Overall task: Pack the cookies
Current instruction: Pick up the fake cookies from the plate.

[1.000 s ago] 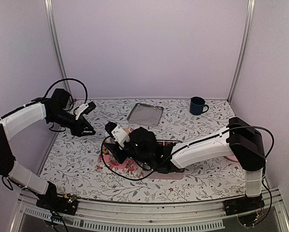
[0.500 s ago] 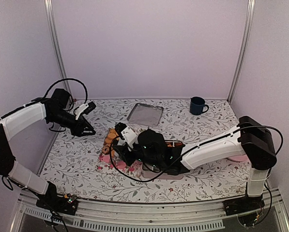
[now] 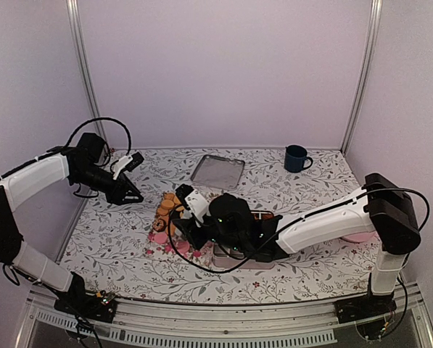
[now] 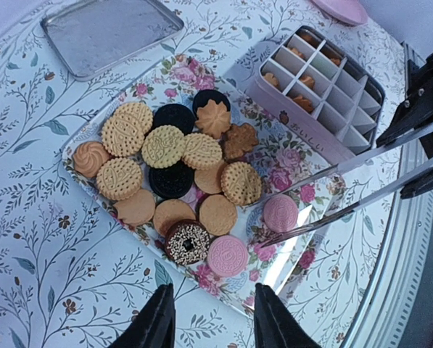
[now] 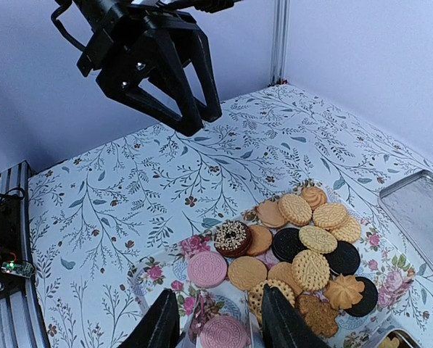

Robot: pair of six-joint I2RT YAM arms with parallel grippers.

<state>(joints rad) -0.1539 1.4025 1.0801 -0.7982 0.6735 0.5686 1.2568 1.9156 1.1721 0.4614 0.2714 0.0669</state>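
Observation:
The cookies (image 4: 174, 151) lie on a floral tray (image 4: 78, 138): golden rounds, dark ones, a sprinkled chocolate ring and two pink ones. They also show in the top view (image 3: 169, 203) and the right wrist view (image 5: 310, 246). My right gripper (image 5: 220, 308) holds metal tongs (image 4: 347, 181). The tong tips stand open on either side of a pink cookie (image 4: 280, 212) at the tray's near edge. My left gripper (image 4: 214, 297) is open and empty, hovering above the table to the tray's left. A pink compartment box (image 4: 325, 94) holds a few cookies.
A silver tray (image 3: 217, 171) lies at the back centre and a dark blue mug (image 3: 297, 157) at the back right. A pink plate (image 3: 357, 236) sits by the right arm. The metal frame rail (image 3: 223, 322) runs along the near edge.
My right arm has drawn back to the right, uncovering more of the cookies on the floral tray. The left arm has not moved.

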